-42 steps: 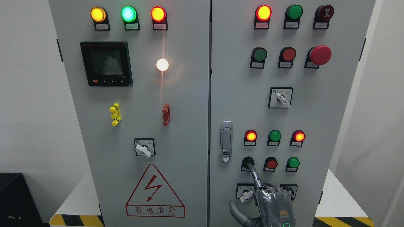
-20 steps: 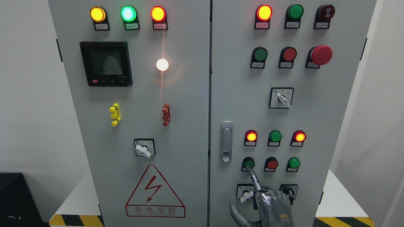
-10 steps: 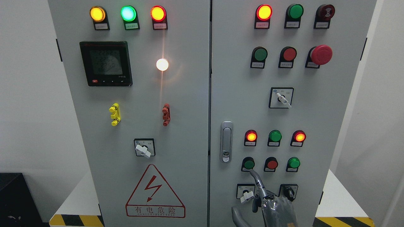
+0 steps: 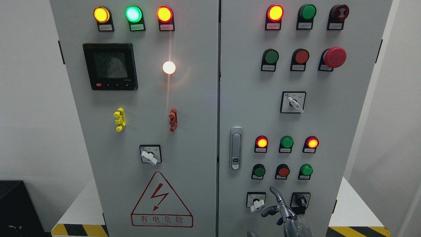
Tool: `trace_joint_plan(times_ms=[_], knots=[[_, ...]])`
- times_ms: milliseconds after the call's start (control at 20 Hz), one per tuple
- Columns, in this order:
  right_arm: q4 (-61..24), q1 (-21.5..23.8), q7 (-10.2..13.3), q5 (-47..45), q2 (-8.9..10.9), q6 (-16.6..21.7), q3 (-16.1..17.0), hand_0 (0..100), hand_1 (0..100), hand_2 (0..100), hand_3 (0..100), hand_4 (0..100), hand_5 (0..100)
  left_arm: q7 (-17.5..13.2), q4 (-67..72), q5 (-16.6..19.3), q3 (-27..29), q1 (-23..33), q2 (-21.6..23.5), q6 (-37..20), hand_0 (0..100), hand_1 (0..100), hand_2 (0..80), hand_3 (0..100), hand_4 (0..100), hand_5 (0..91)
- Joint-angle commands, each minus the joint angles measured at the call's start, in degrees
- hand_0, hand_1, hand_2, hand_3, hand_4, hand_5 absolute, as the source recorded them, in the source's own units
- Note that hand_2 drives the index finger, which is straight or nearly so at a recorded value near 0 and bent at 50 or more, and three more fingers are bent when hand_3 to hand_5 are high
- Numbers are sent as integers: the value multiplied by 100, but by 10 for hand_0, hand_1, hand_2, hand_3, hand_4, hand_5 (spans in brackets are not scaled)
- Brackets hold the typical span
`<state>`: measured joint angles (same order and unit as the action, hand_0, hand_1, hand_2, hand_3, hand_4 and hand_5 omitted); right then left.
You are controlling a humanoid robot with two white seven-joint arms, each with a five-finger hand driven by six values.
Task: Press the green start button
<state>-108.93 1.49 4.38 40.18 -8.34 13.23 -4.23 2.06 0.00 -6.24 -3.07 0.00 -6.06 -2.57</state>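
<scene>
Round green start button (image 4: 259, 171) in the lower row of the grey cabinet's right door (image 4: 329, 115), untouched, with the robot's right hand (image 4: 289, 219) low beneath it.

The button sits leftmost of three, beside a round red push button (image 4: 283, 171) and a second green push button (image 4: 306, 170), just right of the silver door latch (image 4: 235, 147). The metallic grey hand comes up from the bottom edge right of the middle, its index finger (image 4: 277, 195) stretched upward and clear of the button, the tip between the white-handled selector switch (image 4: 256, 200) and the black rotary switch (image 4: 300, 199); the other fingers are curled loosely and hold nothing. On the left door a red-bordered triangular lightning warning sign (image 4: 161, 200) sits below a black digital meter (image 4: 110, 66). The cabinet stands on a white platform with yellow-black hazard striping (image 4: 79, 229), against plain white walls (image 4: 29, 98).
</scene>
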Motion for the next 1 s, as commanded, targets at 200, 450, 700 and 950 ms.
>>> trace_joint_plan(times_ms=[200,450,700,950], knots=[[-489,256,-166,-1864,-1,-214,-16,0,0,0,64,15,0,-4,-158,0,0,-132,0,2,120,556,0,0,0,0],[-542,256,-306,-2268,-1,-408,-16,0,0,0,27,0,0,-4,-158,0,0,-132,0,2,120,556,0,0,0,0],[-533,256,-438,-2313,-1,-470,-16,0,0,0,16,0,0,-4,-158,0,0,-132,0,2,120,556,0,0,0,0],[-533,256,-465,-2313,-9,-479,-25,0,0,0,13,0,0,-4,-158,0,0,-132,0,2,120,556,0,0,0,0]])
